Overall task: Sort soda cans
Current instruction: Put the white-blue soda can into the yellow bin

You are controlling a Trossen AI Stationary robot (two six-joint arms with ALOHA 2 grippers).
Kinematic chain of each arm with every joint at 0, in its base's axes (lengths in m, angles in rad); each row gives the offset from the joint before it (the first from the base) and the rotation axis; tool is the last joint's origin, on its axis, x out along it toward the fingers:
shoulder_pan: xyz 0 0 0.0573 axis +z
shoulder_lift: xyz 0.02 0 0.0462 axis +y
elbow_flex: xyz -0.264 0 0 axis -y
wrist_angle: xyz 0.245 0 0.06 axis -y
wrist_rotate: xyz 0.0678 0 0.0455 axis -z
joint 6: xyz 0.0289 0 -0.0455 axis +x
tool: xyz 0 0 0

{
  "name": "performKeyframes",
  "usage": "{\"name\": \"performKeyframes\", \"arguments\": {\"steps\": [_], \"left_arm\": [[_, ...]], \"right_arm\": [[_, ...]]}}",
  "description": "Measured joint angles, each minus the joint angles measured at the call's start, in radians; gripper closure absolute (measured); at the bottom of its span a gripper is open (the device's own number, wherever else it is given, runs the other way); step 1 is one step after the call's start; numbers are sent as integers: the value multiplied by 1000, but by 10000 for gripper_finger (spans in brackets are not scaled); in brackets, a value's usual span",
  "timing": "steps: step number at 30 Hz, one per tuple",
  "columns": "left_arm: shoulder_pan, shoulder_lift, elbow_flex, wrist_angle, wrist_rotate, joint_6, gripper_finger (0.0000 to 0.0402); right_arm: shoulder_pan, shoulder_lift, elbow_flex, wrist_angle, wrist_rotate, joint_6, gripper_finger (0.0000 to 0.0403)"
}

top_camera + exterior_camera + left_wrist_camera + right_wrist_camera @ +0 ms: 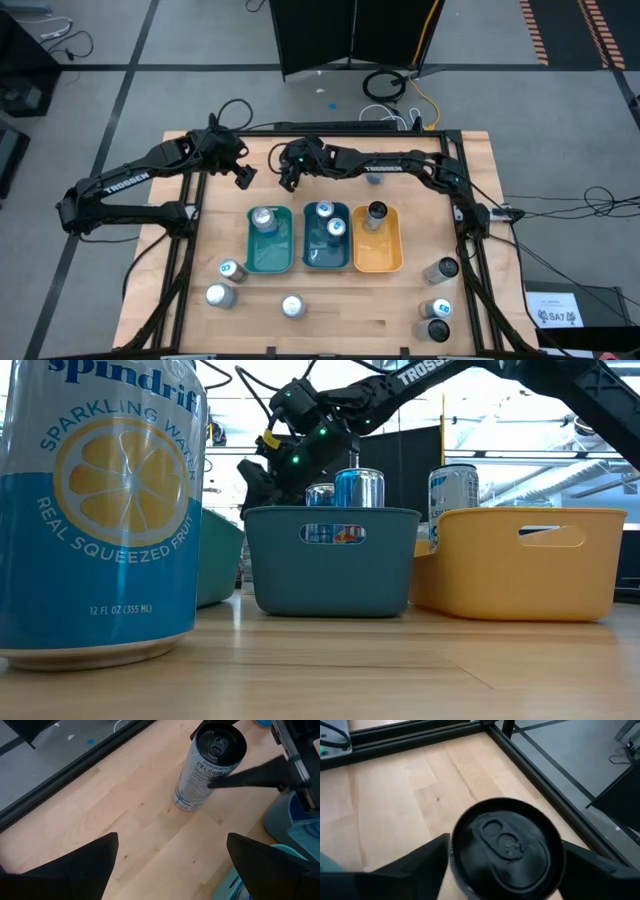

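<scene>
A Celsius soda can (pixel 202 772) with a black top (pixel 507 845) stands upright on the wooden table, in its far middle part. My right gripper (pixel 290 177) has reached across from the right, and its fingers sit on either side of this can. My left gripper (pixel 243 177) hangs open just left of it, above bare wood, its fingers (pixel 100 855) wide apart with nothing between them. One can (pixel 263 218) stands in the green tray (pixel 252 255), two (pixel 335 228) in the teal tray (pixel 326 262), and a dark-topped one (pixel 376 213) in the orange tray (pixel 378 260). My right gripper has the dark-topped can between its two fingers, at the upper part of the wall just under the rim (pixel 212 782). One finger (pixel 420 865) lies against each side. The fingers slant down from the table's right side. The can stands upright with its base (pixel 185 805) on the table.
Loose cans stand near the front left (pixel 229 268) (pixel 218 295), front middle (pixel 291 306) and front right (pixel 440 268) (pixel 437 328). A Spindrift can (pixel 100 510) fills the left of the low view. The table's dark frame rail (pixel 530 755) runs close behind the held can.
</scene>
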Motion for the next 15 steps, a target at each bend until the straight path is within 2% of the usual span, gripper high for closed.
{"name": "performKeyframes", "arguments": {"steps": [4, 10, 15], "left_arm": [[0, 0, 0, 0, 0, 0, 20], [0, 0, 0, 0, 0, 0, 20], [0, 0, 0, 0, 0, 0, 20]], "right_arm": [[0, 0, 0, 1, -2, -1, 164], [1, -47, -4, -24, 3, -39, 164], [7, -227, -4, -88, 60, -33, 164]]}}
